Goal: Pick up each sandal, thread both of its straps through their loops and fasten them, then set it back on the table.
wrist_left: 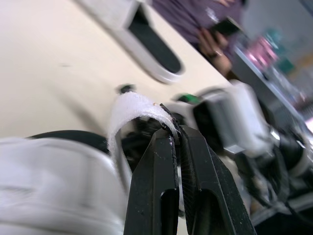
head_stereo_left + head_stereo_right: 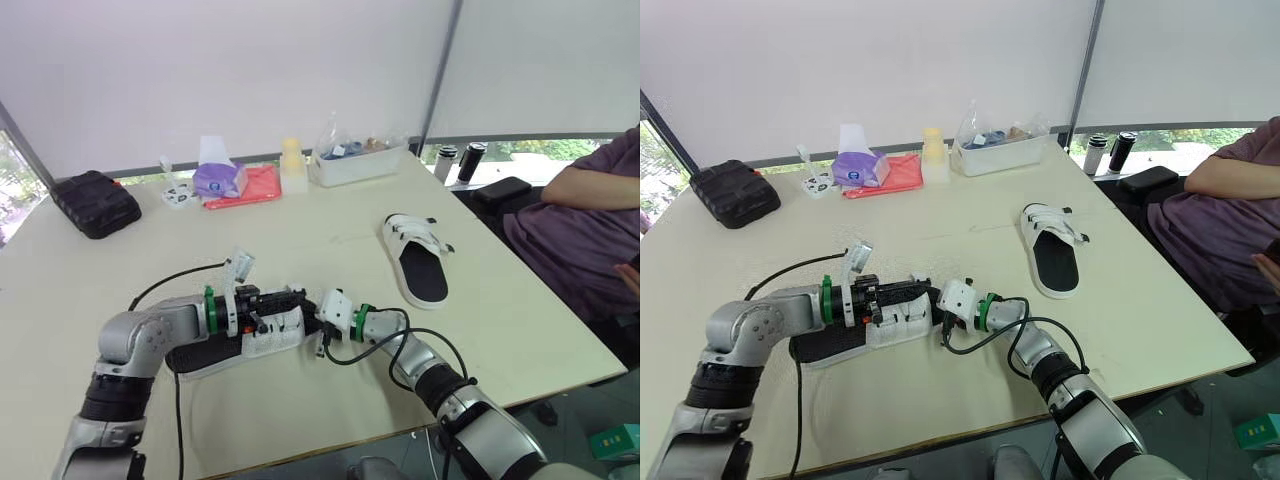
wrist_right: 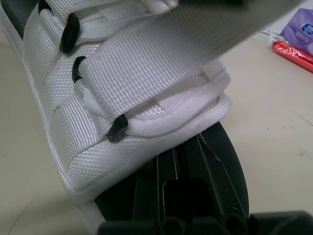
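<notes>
L gripper [image 1: 175, 134]: black fingers clenched on the tip of a white woven strap [image 1: 129, 105], pulled up into an arch over the near sandal [image 2: 240, 345], which is white-strapped w/ black footbed. That sandal lies on the cream table [image 2: 330, 230], near the front edge, betw. the two grippers. R gripper [image 2: 942, 318] is right at the sandal's end, opp. the L one. Its grip state: can't tell. R wrist view shows the white webbing straps w/ black loops close up.

Second white sandal w/ black footbed [image 2: 415, 260] lies flat, well apart, toward the R side. Far side of table: black hard case [image 2: 95, 203], purple tissue pack [image 2: 220, 178] on a red pouch [image 2: 255, 187], clear plastic bin [image 2: 355, 162]. Person in purple shirt [image 2: 590, 225] sits at the R edge.
</notes>
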### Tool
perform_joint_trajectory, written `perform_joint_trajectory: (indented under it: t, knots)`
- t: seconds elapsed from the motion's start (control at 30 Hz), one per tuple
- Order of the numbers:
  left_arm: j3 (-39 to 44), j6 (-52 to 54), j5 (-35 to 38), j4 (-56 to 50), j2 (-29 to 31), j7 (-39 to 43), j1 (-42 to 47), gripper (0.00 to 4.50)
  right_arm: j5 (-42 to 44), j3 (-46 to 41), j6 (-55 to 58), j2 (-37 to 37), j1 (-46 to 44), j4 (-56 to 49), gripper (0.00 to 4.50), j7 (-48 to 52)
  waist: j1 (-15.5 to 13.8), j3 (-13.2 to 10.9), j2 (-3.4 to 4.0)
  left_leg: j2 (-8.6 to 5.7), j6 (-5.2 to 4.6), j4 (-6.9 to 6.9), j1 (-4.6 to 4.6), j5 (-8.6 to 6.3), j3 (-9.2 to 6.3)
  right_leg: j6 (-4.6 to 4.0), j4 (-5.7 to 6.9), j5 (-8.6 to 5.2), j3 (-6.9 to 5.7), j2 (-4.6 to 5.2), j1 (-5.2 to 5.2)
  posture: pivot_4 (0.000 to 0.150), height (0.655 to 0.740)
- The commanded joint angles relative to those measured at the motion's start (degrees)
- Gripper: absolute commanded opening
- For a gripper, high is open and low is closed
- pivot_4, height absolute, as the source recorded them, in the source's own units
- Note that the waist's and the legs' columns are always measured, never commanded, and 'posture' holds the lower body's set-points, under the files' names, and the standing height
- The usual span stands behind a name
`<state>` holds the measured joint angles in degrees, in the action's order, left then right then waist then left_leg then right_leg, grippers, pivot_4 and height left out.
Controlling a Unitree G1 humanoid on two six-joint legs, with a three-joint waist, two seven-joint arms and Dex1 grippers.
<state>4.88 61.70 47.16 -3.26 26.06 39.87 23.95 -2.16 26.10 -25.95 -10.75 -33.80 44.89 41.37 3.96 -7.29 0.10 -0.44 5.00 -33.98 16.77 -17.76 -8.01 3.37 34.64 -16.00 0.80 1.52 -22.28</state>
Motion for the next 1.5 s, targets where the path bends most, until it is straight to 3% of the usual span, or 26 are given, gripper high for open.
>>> perform_joint_trajectory:
  t: [0.03,0.13,0.43,0.53,0.73,0.97,1.1,1.27,1.5]
  knots:
    - [3.2,-1.4,-1.9,1.0,-0.2,-5.1,3.1,0.06,-8.2,3.9,8.2,-3.1,6.5,14.6,0.0,0.1,0.0,-0.1,-0.09,0.0,0.01,0.0,-0.04,0.0,0.0,0.0,0.02,0.0,0.0,0.0,0.02,0.15,0.74]
    - [0.0,-3.8,-7.7,5.6,-0.4,-8.2,5.8,0.06,-8.3,3.9,8.1,-3.0,6.2,15.0,0.0,0.0,-0.1,-0.1,-0.22,-0.05,0.14,0.0,-0.22,-0.08,0.0,0.0,0.12,0.0,0.04,0.02,0.11,0.15,0.74]
    - [0.6,-0.8,-7.8,17.3,0.5,-5.1,15.9,0.06,-8.2,3.7,8.3,-2.4,5.3,15.6,0.0,-0.6,0.0,-0.2,-0.41,-0.24,0.19,-0.03,-0.3,-0.1,0.03,-0.01,0.37,-0.01,0.06,0.03,0.15,0.15,0.74]
    - [0.0,-0.6,-6.8,15.4,1.5,-1.6,15.7,1.01,-8.2,3.6,8.1,-2.7,5.6,15.6,0.0,-0.6,0.0,-0.3,-0.46,-0.25,0.19,-0.03,-0.31,-0.1,0.02,-0.01,0.47,0.0,0.06,0.03,0.15,0.15,0.74]
    - [2.4,-1.5,-7.7,17.3,0.5,-3.5,16.6,4.02,-8.2,3.5,8.2,-2.6,5.8,15.7,0.0,-0.6,0.0,-0.2,-0.4,-0.25,0.19,-0.02,-0.41,-0.1,-0.02,0.0,0.57,0.0,0.07,0.06,0.29,0.15,0.74]
    - [5.9,-12.6,-11.3,25.7,3.6,-0.2,24.8,4.02,-8.3,3.6,8.2,-2.5,5.6,15.8,0.0,-0.5,0.0,-0.3,-0.59,-0.27,0.2,-0.01,-0.4,-0.1,-0.07,0.0,0.59,0.0,0.03,0.03,0.27,0.15,0.74]
    - [-1.5,-21.5,-18.7,30.0,6.6,8.5,26.0,4.02,-8.4,3.6,8.2,-2.4,5.4,16.0,0.0,-0.5,0.1,-0.2,-0.51,-0.3,0.22,0.01,-0.45,-0.11,-0.05,0.0,0.58,0.0,0.08,0.11,0.31,0.15,0.74]
    - [-5.6,-21.7,-19.4,29.6,6.4,18.2,24.9,4.02,-8.4,3.6,8.2,-2.4,5.2,15.9,0.0,-0.5,0.0,-0.3,-0.49,-0.42,0.09,0.04,-0.44,-0.03,-0.08,0.0,0.7,0.0,0.13,0.1,0.32,0.15,0.74]
    - [-9.5,-27.5,-25.6,33.6,6.4,21.9,23.0,4.02,-8.3,3.6,8.2,-2.5,5.9,15.3,0.0,-0.6,0.1,-0.3,-0.55,-0.4,0.05,0.04,-0.43,-0.02,-0.1,0.0,0.72,0.0,0.15,0.1,0.28,0.15,0.74]
